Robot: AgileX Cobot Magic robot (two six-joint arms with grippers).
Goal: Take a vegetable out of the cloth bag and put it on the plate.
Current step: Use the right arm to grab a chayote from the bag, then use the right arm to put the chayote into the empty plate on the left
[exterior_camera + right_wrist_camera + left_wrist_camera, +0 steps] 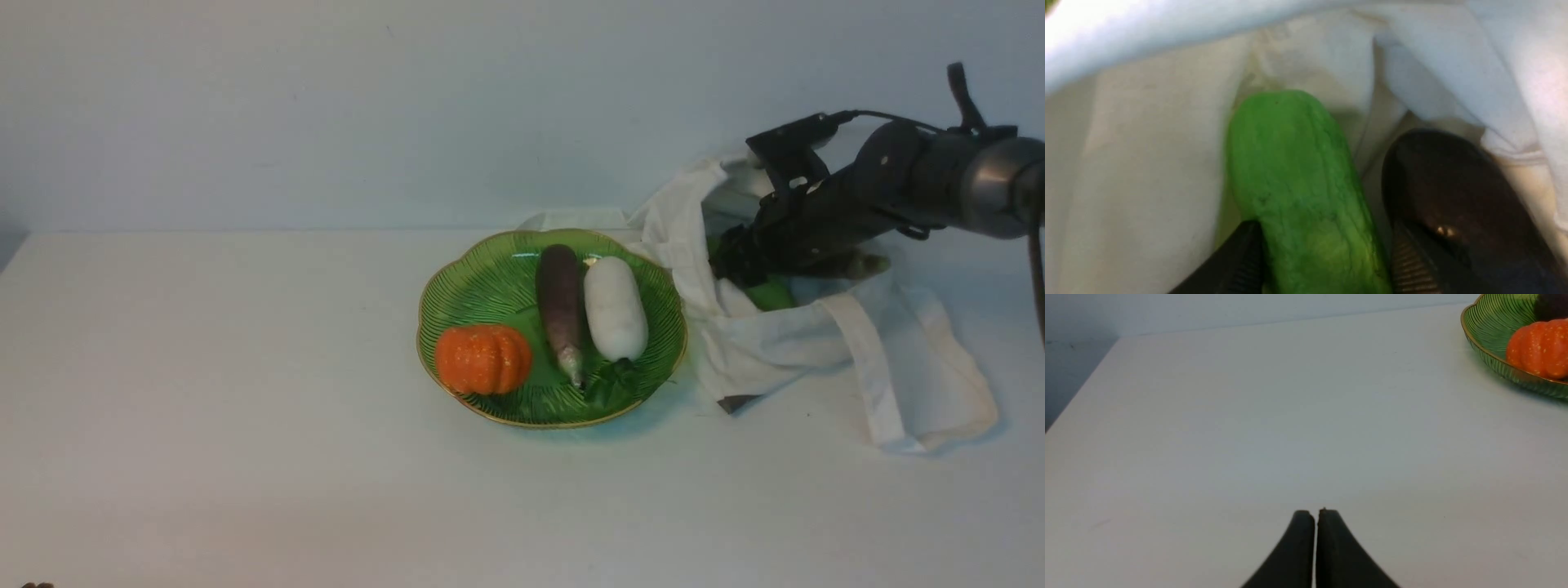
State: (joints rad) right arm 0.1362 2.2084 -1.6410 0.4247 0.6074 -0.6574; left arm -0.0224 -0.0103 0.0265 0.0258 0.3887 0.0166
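Note:
The light-green vegetable [1294,183] lies inside the white cloth bag [816,335], and a bit of it shows under my right arm in the front view [771,294]. My right gripper [1327,245] reaches into the bag's mouth, its two fingers open on either side of the vegetable. The green ribbed plate [482,282] with a gold rim sits left of the bag. My left gripper [1315,512] is shut and empty, low over bare table left of the plate [1490,355].
The plate holds an orange pumpkin [482,359], a purple eggplant [560,302] and a white radish [614,309]. A second dark eggplant [1453,196] lies in the bag beside the vegetable. Bag fabric [1147,163] surrounds the right gripper. A wall stands behind the table.

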